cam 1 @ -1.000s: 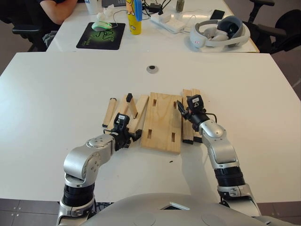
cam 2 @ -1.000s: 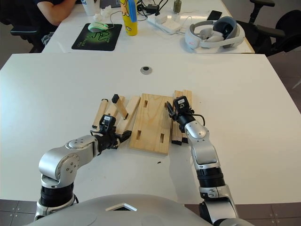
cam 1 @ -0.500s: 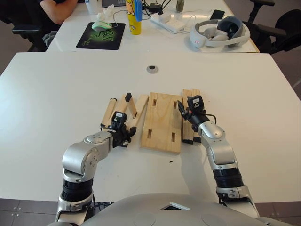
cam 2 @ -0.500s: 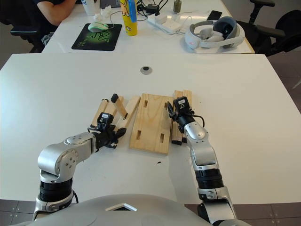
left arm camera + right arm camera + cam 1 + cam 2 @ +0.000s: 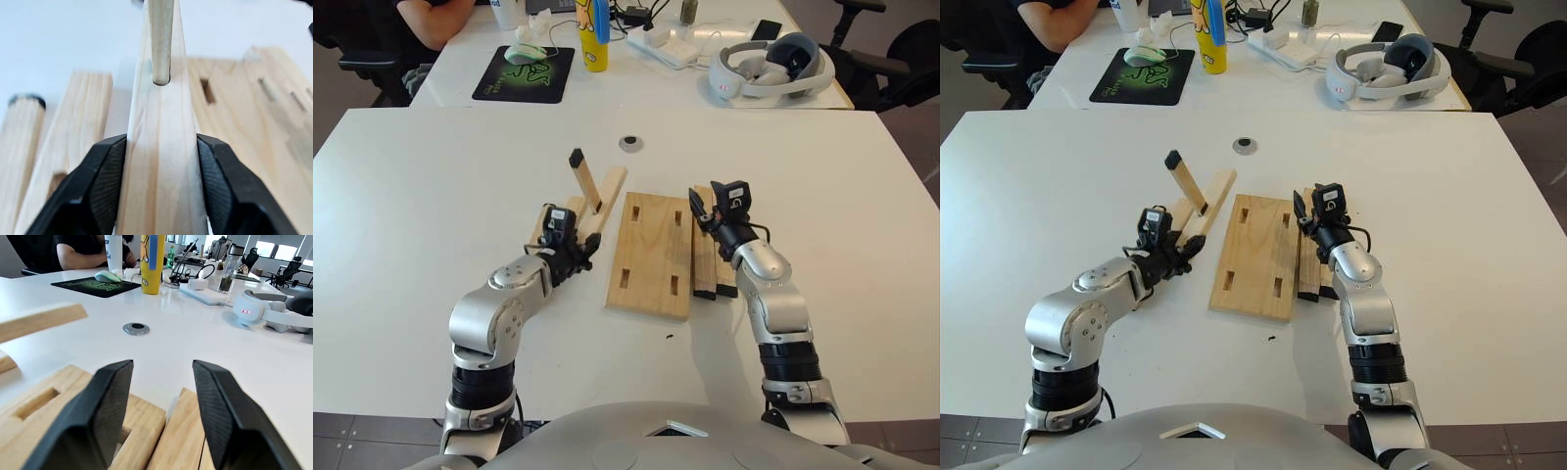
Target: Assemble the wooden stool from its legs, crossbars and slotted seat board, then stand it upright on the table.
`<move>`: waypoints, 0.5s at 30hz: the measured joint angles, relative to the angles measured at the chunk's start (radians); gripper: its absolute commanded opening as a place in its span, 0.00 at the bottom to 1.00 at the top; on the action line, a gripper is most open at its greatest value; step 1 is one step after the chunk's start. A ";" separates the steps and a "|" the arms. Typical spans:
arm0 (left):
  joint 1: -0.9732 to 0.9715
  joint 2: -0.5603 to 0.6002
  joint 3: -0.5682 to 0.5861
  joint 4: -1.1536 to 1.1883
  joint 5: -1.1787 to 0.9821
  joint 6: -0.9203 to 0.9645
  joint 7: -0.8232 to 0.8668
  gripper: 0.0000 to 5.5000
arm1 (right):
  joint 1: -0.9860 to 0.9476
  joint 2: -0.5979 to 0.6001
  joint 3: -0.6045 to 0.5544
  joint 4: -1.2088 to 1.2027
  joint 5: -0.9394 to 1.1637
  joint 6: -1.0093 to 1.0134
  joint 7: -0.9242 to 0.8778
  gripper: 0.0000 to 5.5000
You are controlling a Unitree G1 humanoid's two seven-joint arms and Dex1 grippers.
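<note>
Raised off the table since a second ago, flat wooden bar (image 5: 604,199) with black-capped peg (image 5: 583,179) tilts up, smooth white table (image 5: 431,196), pale rectangular four-slot seat board (image 5: 651,257) flat, squared legs (image 5: 705,264) at its 3 o'clock, right gripper (image 5: 161,396) splayed above their far ends, left gripper (image 5: 576,251) at 9 o'clock clenching the bar.

A white rectangular table (image 5: 421,176) is standing in front of a second white desk (image 5: 636,83), black office chairs (image 5: 899,49) are sitting on the grey floor (image 5: 915,127), and daylight is coming through bright windows (image 5: 276,249) at the far end.
</note>
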 measured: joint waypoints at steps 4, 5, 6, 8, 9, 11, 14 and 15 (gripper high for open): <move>-0.186 -0.003 0.074 0.073 -0.058 -0.066 -0.061 0.38 | -0.043 0.003 -0.053 -0.003 0.052 -0.020 0.005 0.41; -0.225 -0.002 0.096 0.096 -0.076 -0.090 -0.084 0.38 | -0.059 -0.002 -0.065 -0.003 0.060 -0.022 0.008 0.44; -0.255 0.002 0.114 0.124 -0.099 -0.112 -0.115 0.38 | -0.072 -0.009 -0.074 -0.004 0.068 -0.024 0.013 0.46; -0.316 0.030 0.156 0.216 -0.163 -0.165 -0.225 0.38 | -0.089 -0.023 -0.118 -0.032 0.194 0.019 0.087 0.51; -0.337 0.048 0.175 0.250 -0.184 -0.185 -0.265 0.38 | -0.098 -0.030 -0.138 -0.050 0.256 0.044 0.122 0.54; -0.367 0.084 0.202 0.307 -0.222 -0.208 -0.342 0.38 | -0.114 -0.036 -0.180 -0.073 0.382 0.096 0.180 0.59; -0.410 0.143 0.234 0.394 -0.294 -0.214 -0.472 0.38 | -0.161 -0.061 -0.248 -0.084 0.605 0.200 0.270 0.66; -0.424 0.158 0.241 0.419 -0.318 -0.211 -0.512 0.38 | -0.176 -0.071 -0.269 -0.087 0.675 0.244 0.297 0.69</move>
